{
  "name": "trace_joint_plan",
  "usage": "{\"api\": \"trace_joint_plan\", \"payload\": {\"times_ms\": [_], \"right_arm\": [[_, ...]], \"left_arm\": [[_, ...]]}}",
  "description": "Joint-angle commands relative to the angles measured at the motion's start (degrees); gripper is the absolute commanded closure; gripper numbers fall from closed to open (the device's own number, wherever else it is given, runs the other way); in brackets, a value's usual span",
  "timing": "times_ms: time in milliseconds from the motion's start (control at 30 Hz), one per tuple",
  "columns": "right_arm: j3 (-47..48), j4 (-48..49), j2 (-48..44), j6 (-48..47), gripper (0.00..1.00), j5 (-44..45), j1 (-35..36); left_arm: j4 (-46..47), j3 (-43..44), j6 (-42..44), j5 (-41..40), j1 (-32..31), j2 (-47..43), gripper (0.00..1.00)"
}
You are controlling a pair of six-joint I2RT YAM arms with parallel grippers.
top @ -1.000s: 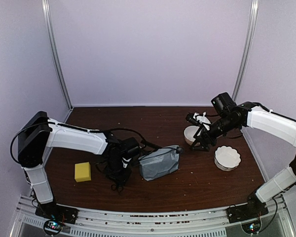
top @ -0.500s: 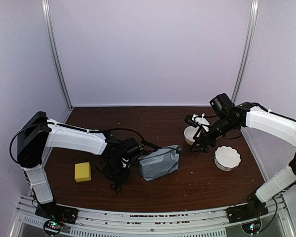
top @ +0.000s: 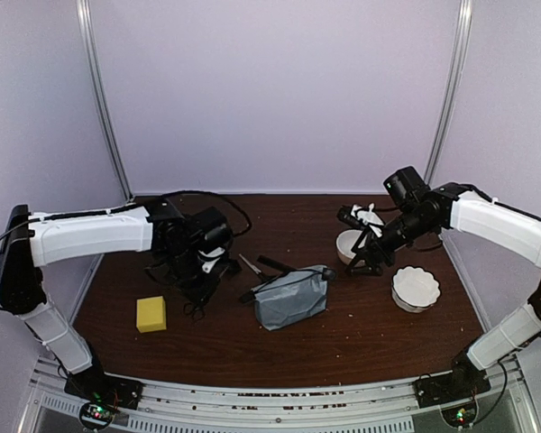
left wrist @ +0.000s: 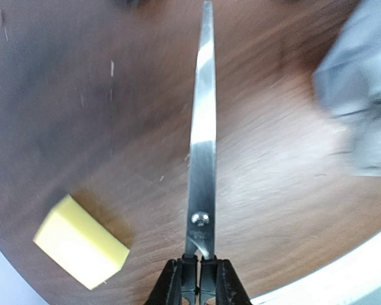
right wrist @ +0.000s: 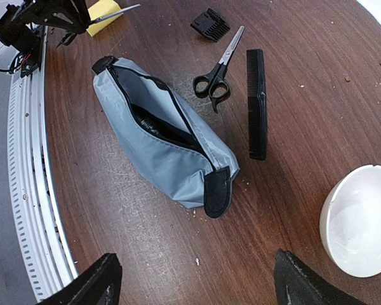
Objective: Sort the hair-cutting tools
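My left gripper (top: pixel 198 287) (left wrist: pixel 198 270) is shut on one pair of steel scissors (left wrist: pixel 202 146) just below the pivot screw and holds it above the table, blades closed and pointing away; it also shows far off in the right wrist view (right wrist: pixel 120 11). A second pair of scissors (right wrist: pixel 217 76) (top: pixel 250 266), a slim black comb (right wrist: pixel 256 105) (top: pixel 275 263) and a small black attachment (right wrist: pixel 210 24) lie on the table behind the grey pouch (top: pixel 293 296) (right wrist: pixel 165 136). The pouch is unzipped with something dark inside. I cannot make out the clipper. My right gripper (top: pixel 365 262) (right wrist: pixel 200 286) is open and empty, above the table right of the pouch.
A yellow block (top: pixel 151 313) (left wrist: pixel 79 241) lies left of the pouch, close under my left gripper. Two white bowls stand on the right: one (top: pixel 350 244) (right wrist: pixel 359 222) under my right arm, one (top: pixel 416 287) nearer the front. The metal rail (top: pixel 252 397) runs along the front edge.
My left arm has risen and swung back and left, away from the pouch, carrying the scissors. The second scissors and the comb now show behind the pouch. The right arm has hardly moved.
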Motion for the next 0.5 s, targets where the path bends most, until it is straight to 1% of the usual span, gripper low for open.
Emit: {"api": "trace_joint_plan", "payload": {"times_ms": [0,67,200,300,400,467], "right_arm": [[3.8,-1.2,-3.2,-1.2,0.16,-1.5,0.6],[5.8,-2.4,-3.7,-2.4,0.17,-2.7,1.2],[12.1,-6.0,-3.9,-6.7,0.24,-2.9,3.6],[14.7,-4.8,-4.7,-8.8,0.30,1.9,8.8],[15.0,-1.6,-5.5,-11.6,0.33,7.9,13.7],[16.2,-1.6,-4.8,-14.8,0.34,11.8,17.2]], "left_arm": [[-1.4,8.1,9.2,4.0,0.4,-2.4,0.96],[-1.7,11.3,12.8,6.6,0.6,-1.7,0.96],[-2.9,18.1,17.7,11.7,1.3,1.5,0.96],[-3.9,23.5,20.7,17.1,1.8,5.0,0.97],[-4.2,27.7,22.9,22.5,1.9,8.3,0.97],[-5.2,30.6,24.2,26.5,1.9,10.9,0.98]]}}
